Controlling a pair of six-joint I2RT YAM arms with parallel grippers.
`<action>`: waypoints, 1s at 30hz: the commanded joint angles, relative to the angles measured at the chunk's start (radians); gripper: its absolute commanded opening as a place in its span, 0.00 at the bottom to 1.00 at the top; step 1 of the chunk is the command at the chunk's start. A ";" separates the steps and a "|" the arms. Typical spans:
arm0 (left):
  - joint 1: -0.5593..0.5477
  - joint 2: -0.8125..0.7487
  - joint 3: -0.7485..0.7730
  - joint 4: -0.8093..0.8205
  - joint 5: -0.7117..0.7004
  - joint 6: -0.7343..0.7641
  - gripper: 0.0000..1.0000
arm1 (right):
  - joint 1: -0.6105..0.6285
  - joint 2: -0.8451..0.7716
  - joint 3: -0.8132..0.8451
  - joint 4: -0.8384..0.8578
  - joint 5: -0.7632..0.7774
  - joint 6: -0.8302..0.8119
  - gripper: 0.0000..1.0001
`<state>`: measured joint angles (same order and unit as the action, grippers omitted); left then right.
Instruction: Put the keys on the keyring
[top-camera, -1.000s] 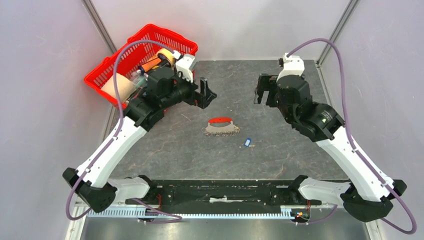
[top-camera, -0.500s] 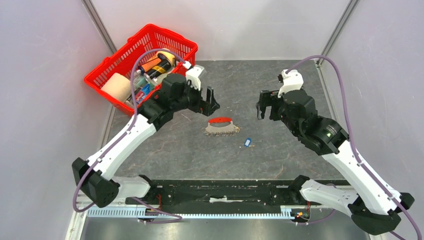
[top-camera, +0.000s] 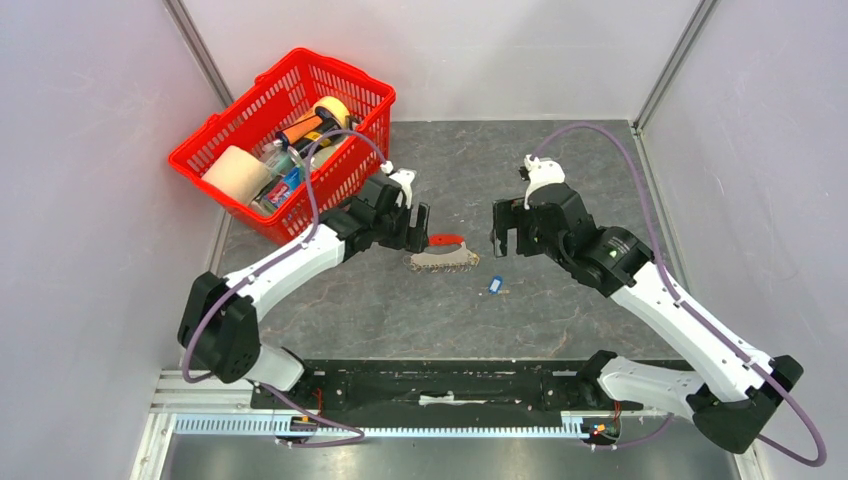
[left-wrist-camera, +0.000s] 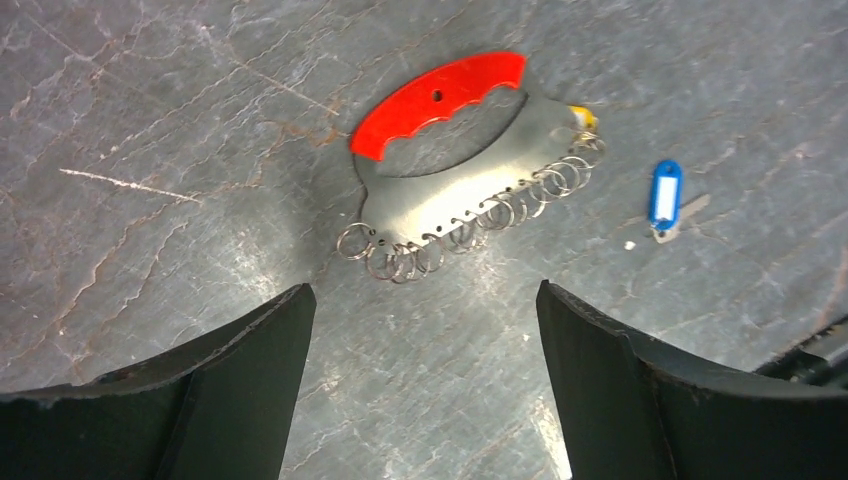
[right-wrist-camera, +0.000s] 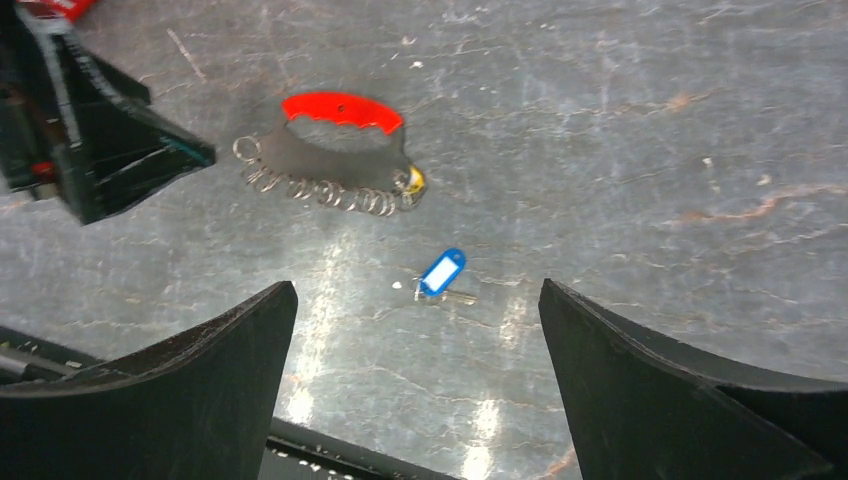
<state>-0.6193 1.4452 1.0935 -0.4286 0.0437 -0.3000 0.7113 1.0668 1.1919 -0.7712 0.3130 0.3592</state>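
The left fingers (top-camera: 420, 222) are wide open and hold nothing. In the left wrist view the keyring (left-wrist-camera: 450, 190) lies flat on the worktop (top-camera: 400, 300) just past the two finger tips, in line with the gap between them. The tips do not touch it. From above, these fingers sit right by the left end of the keyring (top-camera: 441, 252).

The right fingers (top-camera: 505, 235) are wide open too, and they hold nothing. In the right wrist view the keys (right-wrist-camera: 441, 272) lie in front of the gap between the tips, a little to the right of its middle. They are just one tiny key with a blue tag. The fingers do not touch it.

The keyring has a red curved top, a flat grey plate and a row of little silver rings along its lower edge. There is a small yellow bit at its right end. The key (top-camera: 494, 285) lies near that end, but apart from it, on the side closer to the arm bases.

Far off in the back left corner is a red basket (top-camera: 345, 175) with a few things inside.
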 joint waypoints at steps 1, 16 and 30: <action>-0.003 0.042 -0.019 0.061 -0.092 -0.034 0.86 | 0.002 0.016 -0.018 0.046 -0.098 0.034 0.99; 0.012 0.135 -0.101 0.169 -0.066 -0.044 0.57 | 0.001 0.026 -0.056 0.059 -0.082 0.030 0.99; 0.010 0.094 -0.155 0.200 -0.086 -0.048 0.45 | 0.001 0.129 -0.107 0.117 -0.094 0.161 0.93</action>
<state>-0.6109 1.5795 0.9470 -0.2672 0.0235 -0.3256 0.7116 1.2106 1.0973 -0.7151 0.2512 0.4820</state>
